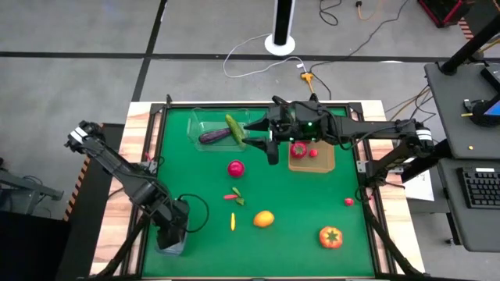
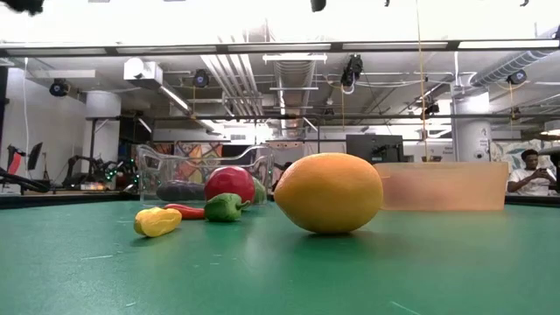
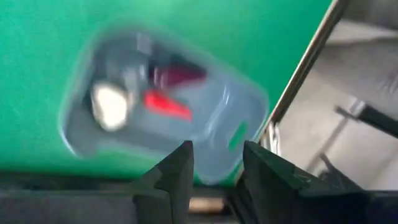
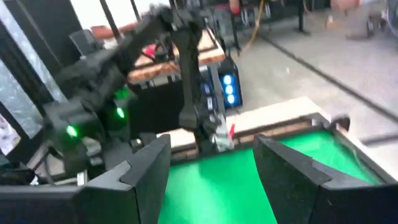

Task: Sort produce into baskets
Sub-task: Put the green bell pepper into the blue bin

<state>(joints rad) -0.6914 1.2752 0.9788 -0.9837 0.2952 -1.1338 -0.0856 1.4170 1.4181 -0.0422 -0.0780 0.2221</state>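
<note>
My left gripper (image 3: pixel 217 171) hangs open, pointing steeply down, just above the bluish-grey tub (image 3: pixel 205 149) at the table's near left corner (image 1: pixel 170 247). A small red chilli (image 3: pixel 165 104) and a dark red piece lie in that tub. My right gripper (image 4: pixel 211 168) is open and level, high over the right end of the clear tub (image 1: pixel 199 125), which holds the eggplant (image 1: pixel 212 136) and the cucumber (image 1: pixel 235 129). The wooden tray (image 1: pixel 324 162) holds red pieces (image 1: pixel 298 150). Nothing sits between either pair of fingers.
Loose on the green mat: a red round fruit (image 1: pixel 236 168), small chillies (image 1: pixel 236 197), a yellow piece (image 1: pixel 233 222), an orange fruit (image 1: pixel 264 219), a tomato (image 1: pixel 330 236) and a small red piece (image 1: pixel 348 201). A raised rim runs round the mat.
</note>
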